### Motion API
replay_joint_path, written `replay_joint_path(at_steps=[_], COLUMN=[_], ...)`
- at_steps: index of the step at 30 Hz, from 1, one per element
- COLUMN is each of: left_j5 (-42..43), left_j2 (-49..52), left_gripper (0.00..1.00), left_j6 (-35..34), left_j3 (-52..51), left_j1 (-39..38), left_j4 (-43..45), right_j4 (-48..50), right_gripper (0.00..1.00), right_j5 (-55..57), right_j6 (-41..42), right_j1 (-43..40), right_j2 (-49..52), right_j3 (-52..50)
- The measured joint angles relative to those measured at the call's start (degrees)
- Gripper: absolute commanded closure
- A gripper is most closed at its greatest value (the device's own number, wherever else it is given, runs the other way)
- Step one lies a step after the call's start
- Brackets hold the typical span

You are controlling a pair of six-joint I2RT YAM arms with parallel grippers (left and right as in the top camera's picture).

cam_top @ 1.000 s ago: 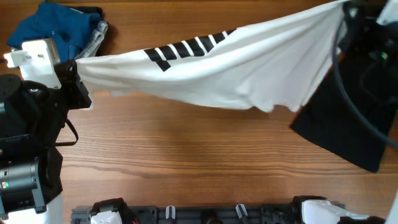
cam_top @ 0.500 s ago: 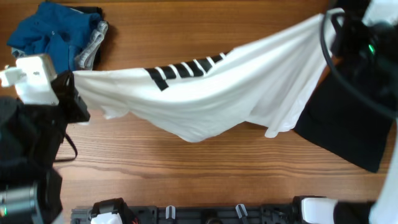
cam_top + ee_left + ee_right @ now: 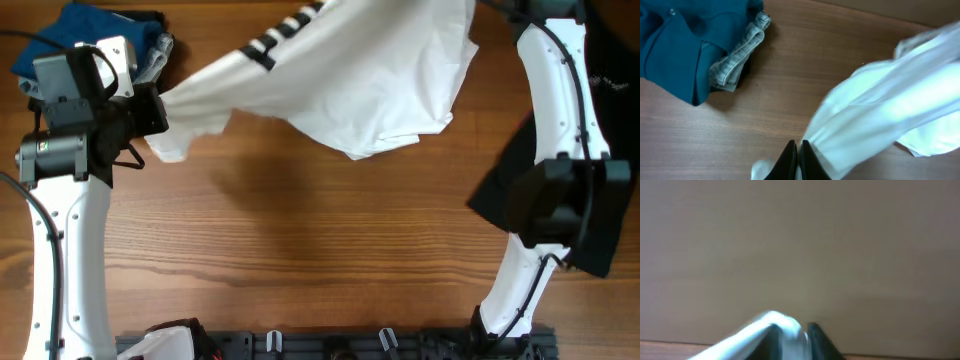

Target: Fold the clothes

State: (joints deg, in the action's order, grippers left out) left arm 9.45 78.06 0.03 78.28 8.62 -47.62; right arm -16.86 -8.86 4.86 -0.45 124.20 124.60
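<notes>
The white T-shirt [image 3: 350, 80] with its black striped print [image 3: 280, 40] hangs stretched above the table, from the left side toward the far edge. My left gripper [image 3: 150, 112] is shut on the shirt's left end; in the left wrist view the jaws [image 3: 797, 160] meet with white cloth [image 3: 880, 105] bunched beside them. The right gripper is past the top edge of the overhead view. In the right wrist view the right gripper [image 3: 795, 337] has its fingers apart, with a blurred fold of the shirt [image 3: 775, 322] lying between them and over the left finger.
A blue garment [image 3: 80, 35] and a grey one [image 3: 155, 55] lie heaped at the far left corner, close behind my left gripper. A black garment [image 3: 600, 220] is spread at the right under the white right arm [image 3: 560, 100]. The wooden table [image 3: 300, 240] fills the middle.
The shirt has swung down and toward the far edge. The right gripper carried its end out of the overhead view and its jaws have parted. The left gripper moved lower, still gripping.
</notes>
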Motion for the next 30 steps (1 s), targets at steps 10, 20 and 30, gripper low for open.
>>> replay_joint_path(at_steps=[10,20,30], left_j5=[-0.09,-0.20,-0.20], left_j2=[0.48,0.48,0.48], left_gripper=[0.96,0.96,0.96], left_j6=[0.00,-0.87,-1.46], left_j3=[0.00,0.00,0.00], left_j1=[-2.32,-2.32,-2.32], left_j4=[1.73,2.03,1.86], right_j4=[-43.71,-57.53,-31.06], right_gripper=[0.01,0.33,0.56], right_j5=[-5.55,-9.14,-6.29], right_j6=[0.59,5.97,19.41], right_j1=[0.00,11.26,12.44], right_j2=[-2.45,-5.60,-6.16], right_j3=[0.07,-22.47,-45.16])
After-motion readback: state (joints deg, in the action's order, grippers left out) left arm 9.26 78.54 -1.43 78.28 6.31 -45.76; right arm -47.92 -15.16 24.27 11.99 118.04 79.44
